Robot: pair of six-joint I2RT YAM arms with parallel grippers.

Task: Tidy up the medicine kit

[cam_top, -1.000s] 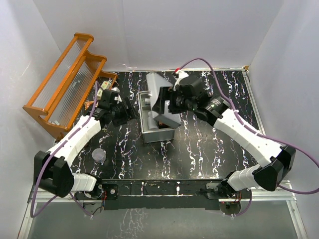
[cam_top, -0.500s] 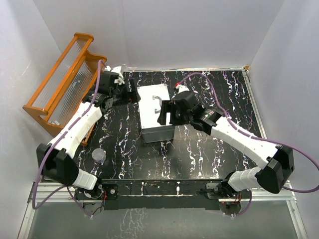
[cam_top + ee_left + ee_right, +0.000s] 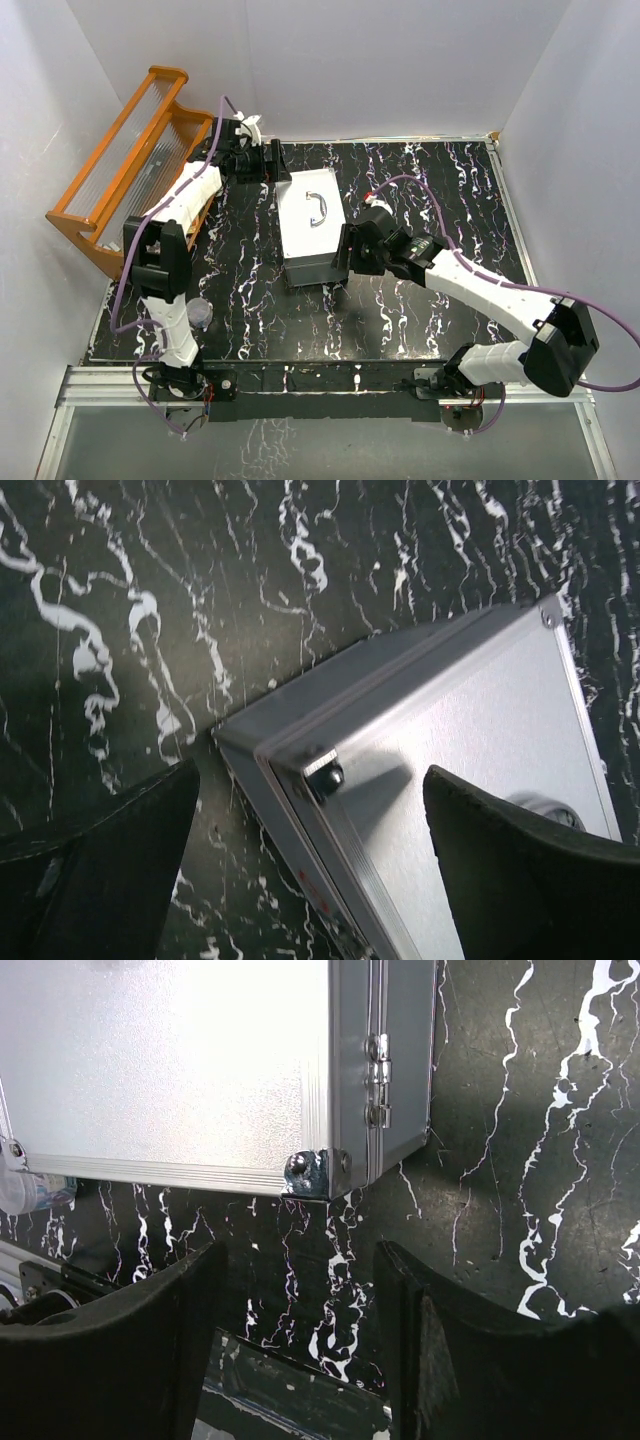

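**Left gripper** (image 3: 310, 785): jaws wide apart, holding nothing. They straddle the far left corner of the kit (image 3: 305, 240) from above. No contact is visible. A second ago this gripper was beside the kit's left wall. The arm has since swung out to the far corner.

**Right gripper** (image 3: 300, 1280): jaws apart, with only bare table (image 3: 430, 300) between them. It hangs just off the kit's near right corner. A second ago it was up at the raised lid. It has let go and drawn back toward the near edge.

**Kit**: rests flat on the table, a little left of centre. The lid (image 3: 170, 1060) stood open a second ago and now lies down on the body. The handle (image 3: 318, 208) faces up.

**Latch** (image 3: 378, 1085): sits on the kit's left side wall. Whether it is fastened cannot be told.

**Rack** (image 3: 120, 170): orange, leaning at the far left, apart from the kit.

**Cup** (image 3: 200, 313): small and clear, near the left arm's base.

**Status**: with the lid down and both grippers free, the packing looks done and the task near its end. The likely remainder is securing the latch or squaring the kit on the table.
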